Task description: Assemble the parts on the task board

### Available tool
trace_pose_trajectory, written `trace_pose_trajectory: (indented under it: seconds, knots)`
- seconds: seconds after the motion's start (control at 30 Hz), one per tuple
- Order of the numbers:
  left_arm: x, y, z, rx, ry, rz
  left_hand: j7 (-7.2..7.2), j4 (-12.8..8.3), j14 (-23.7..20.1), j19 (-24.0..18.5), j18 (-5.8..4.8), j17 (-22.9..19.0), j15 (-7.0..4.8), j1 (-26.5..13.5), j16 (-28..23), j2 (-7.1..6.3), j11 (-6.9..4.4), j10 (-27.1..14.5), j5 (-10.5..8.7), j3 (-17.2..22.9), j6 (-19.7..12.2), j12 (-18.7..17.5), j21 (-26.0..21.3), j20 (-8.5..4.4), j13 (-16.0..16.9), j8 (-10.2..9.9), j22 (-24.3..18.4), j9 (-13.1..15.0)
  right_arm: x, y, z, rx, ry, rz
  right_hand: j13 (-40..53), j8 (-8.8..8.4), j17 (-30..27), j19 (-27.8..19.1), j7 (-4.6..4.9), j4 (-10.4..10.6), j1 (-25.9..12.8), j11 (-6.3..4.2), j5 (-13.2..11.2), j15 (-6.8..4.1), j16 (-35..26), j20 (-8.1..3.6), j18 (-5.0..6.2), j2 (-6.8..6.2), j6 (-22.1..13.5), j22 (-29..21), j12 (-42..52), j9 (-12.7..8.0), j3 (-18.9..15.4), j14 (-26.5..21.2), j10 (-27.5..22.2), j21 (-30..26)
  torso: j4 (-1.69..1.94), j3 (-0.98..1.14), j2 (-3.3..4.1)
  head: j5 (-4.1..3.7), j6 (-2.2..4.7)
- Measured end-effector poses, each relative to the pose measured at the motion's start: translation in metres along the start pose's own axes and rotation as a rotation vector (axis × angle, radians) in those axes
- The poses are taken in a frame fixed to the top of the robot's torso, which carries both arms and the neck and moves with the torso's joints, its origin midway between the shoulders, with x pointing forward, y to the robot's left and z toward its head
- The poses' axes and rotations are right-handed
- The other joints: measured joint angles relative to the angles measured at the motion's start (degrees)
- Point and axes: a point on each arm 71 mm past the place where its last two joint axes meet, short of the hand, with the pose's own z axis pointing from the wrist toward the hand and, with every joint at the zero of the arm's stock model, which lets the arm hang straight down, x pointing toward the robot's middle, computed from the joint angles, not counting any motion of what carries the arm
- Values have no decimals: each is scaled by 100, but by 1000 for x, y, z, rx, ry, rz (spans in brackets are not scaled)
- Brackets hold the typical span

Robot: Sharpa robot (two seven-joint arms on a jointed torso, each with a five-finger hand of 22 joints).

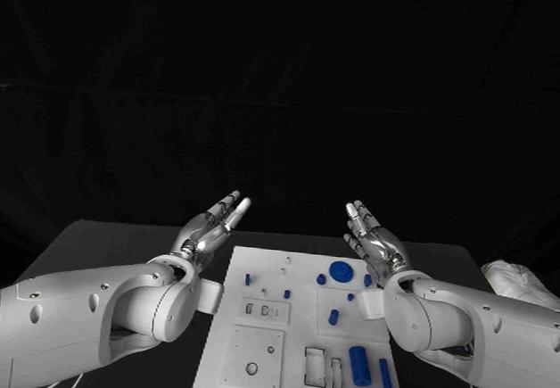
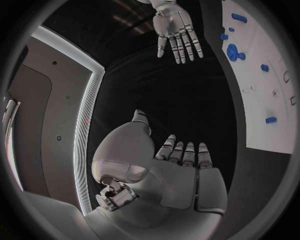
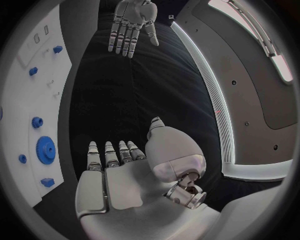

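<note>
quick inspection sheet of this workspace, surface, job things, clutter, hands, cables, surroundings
surface: black table, task board lying in the middle.
job's things: blue parts on the board, among them a round gear at the far end and a cylinder at the near end.
clutter: white crumpled object at the table's right edge.
hands: left hand and right hand raised beyond the board's far end, fingers extended, holding nothing.
cables: nothing seen.
surroundings: dark backdrop.

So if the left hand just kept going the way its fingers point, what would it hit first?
Probably nothing: the left hand points up and away over the table's far edge, beside the task board, toward open dark space; depth is unclear.
</note>
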Motion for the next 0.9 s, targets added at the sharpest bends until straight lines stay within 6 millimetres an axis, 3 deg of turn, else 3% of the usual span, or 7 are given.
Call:
trace_pose_trajectory:
  seconds: [0.03,0.3,0.47,0.53,0.63,0.77,0.9]
  knots:
    - [1,-1,0,1,15,-5,-18,40,0,8,71,-1,0,143,0,6,0,0,20,-40,18,0,0,24,0,18,0,7,0,1,0,4,22,9,0,12,0,-21,12,9,61,44,0,47,0,21,0,2,14,0,0,0,-9,4,1,0,0,1,4,0,1]
    - [6,-4,0,9,85,-46,38,54,0,7,74,-4,0,277,0,40,0,0,20,-54,86,0,0,128,0,17,-1,8,1,6,-1,34,172,84,54,82,202,152,180,-34,477,492,0,450,244,262,0,-44,288,74,85,63,-96,220,46,122,3,1,13,-1,2]
    - [6,-5,0,10,101,-59,105,53,-12,8,74,-4,30,460,0,82,29,16,134,-54,153,0,0,295,0,17,-1,14,3,8,-3,47,240,125,220,178,689,1152,292,-108,787,719,94,662,967,433,0,-87,569,403,426,129,-166,1062,231,749,3,1,15,-1,2]
    - [3,-17,-7,26,120,-69,139,53,-7,10,111,-4,97,592,0,87,78,7,296,-54,187,0,0,376,0,17,-1,14,-3,24,-12,30,267,109,313,221,876,1649,347,-206,970,830,253,733,1301,499,2,-109,706,524,653,159,-147,1496,342,1015,16,4,74,-20,-233]
    - [-7,-32,-7,58,123,-69,174,69,-2,7,163,-4,232,760,0,125,106,21,507,-69,222,0,0,542,0,17,-1,21,-20,48,-13,-18,266,48,475,312,1106,2358,419,-459,1331,975,593,789,1763,556,-1,-118,943,667,1102,212,-51,2156,558,1356,44,12,170,-52,-453]
    - [-4,-36,-9,64,151,-77,252,69,-3,21,166,-3,418,961,0,180,214,25,759,-69,364,0,0,816,0,56,1,37,-16,56,-19,-17,311,-46,710,517,1387,3399,542,-939,1904,1106,993,741,2424,509,0,-143,1497,872,1868,345,205,3187,1067,1855,71,14,238,-68,-610]
    - [-7,-41,-12,68,164,-81,386,69,1,54,165,1,452,1147,0,256,344,154,1008,-69,578,63,0,909,31,87,15,61,-20,73,-20,-41,325,-209,898,833,1669,4447,733,-1329,2312,1192,1064,548,3157,319,-1,-191,2272,1162,2600,537,472,4314,1814,2469,84,23,279,-69,-627]
